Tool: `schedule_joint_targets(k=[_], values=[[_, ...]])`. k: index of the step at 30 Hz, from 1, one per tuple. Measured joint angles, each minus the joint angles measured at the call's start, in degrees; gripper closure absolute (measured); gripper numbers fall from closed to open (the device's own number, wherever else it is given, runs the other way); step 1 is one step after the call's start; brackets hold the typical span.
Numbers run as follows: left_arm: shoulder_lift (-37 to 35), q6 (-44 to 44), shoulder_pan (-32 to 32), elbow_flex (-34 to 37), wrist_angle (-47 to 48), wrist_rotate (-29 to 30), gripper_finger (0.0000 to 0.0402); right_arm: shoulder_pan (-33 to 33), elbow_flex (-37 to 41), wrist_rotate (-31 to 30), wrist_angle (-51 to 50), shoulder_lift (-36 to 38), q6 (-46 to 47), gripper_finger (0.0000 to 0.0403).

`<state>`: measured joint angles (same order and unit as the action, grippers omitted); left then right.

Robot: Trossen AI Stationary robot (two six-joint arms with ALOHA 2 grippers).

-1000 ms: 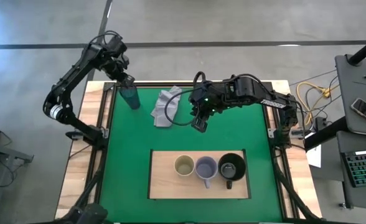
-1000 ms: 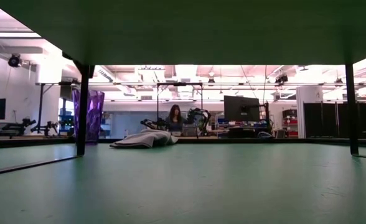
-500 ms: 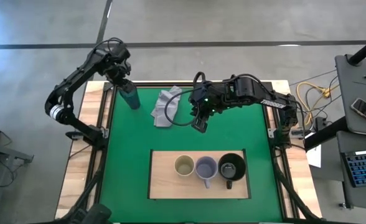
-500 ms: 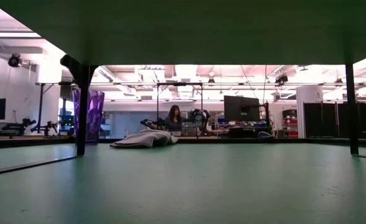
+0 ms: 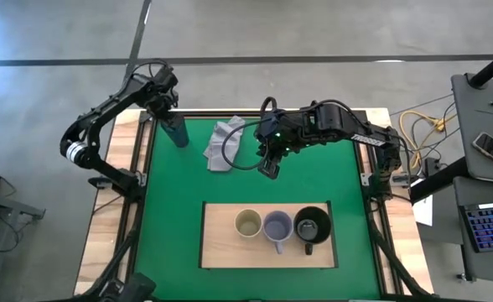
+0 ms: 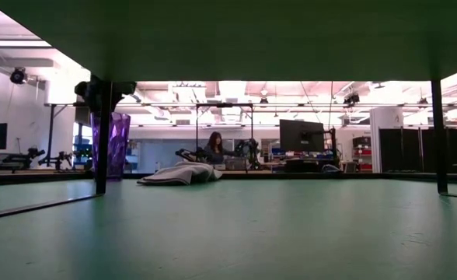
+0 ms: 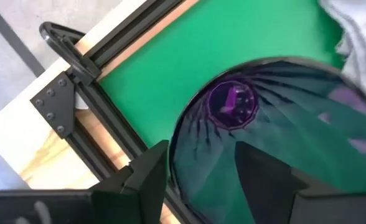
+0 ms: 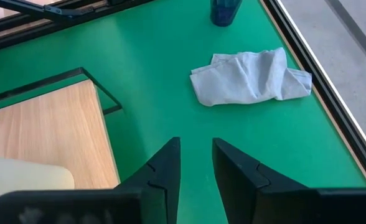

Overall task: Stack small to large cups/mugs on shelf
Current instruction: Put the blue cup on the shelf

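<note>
The tumbler (image 5: 177,132) stood upright, long axis vertical and mouth upward, at the far left corner of the green mat (image 5: 313,180), well away from the shelf (image 5: 217,239). The left gripper (image 5: 166,111) hung over its rim, one finger inside and one outside, not visibly pinching. The right gripper (image 5: 267,169) hovered above the mat beside the cloth (image 5: 222,144), fingers slightly apart and empty.

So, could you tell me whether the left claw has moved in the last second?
Yes. The left claw has moved down, now above the tumbler.
</note>
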<state>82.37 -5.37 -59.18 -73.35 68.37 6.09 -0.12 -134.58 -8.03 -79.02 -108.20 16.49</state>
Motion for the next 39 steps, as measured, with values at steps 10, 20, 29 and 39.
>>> schedule_joint_targets(k=[10, 20, 29, 39], values=[[-0.3, -0.6, 0.0, 1.2, -0.3, 0.0, 0.039, 0.0, 0.0, 0.0, 0.0, 0.0, 0.0, 0.0325], [-9.3, 4.8, 3.3, -13.4, 17.8, -2.0, 0.0401, 0.0, 0.0, 0.0, -1.4, 0.0, 0.0, 0.0317], [-19.2, 28.5, 21.0, -26.1, 20.9, -16.4, 0.0401, -0.7, 0.0, 0.0, -2.7, 0.0, -1.8, 0.0327], [-15.2, 44.4, 60.9, -29.5, 17.3, -8.4, 0.0401, -1.0, 0.0, 0.5, -2.6, 0.0, -1.9, 0.0326]])
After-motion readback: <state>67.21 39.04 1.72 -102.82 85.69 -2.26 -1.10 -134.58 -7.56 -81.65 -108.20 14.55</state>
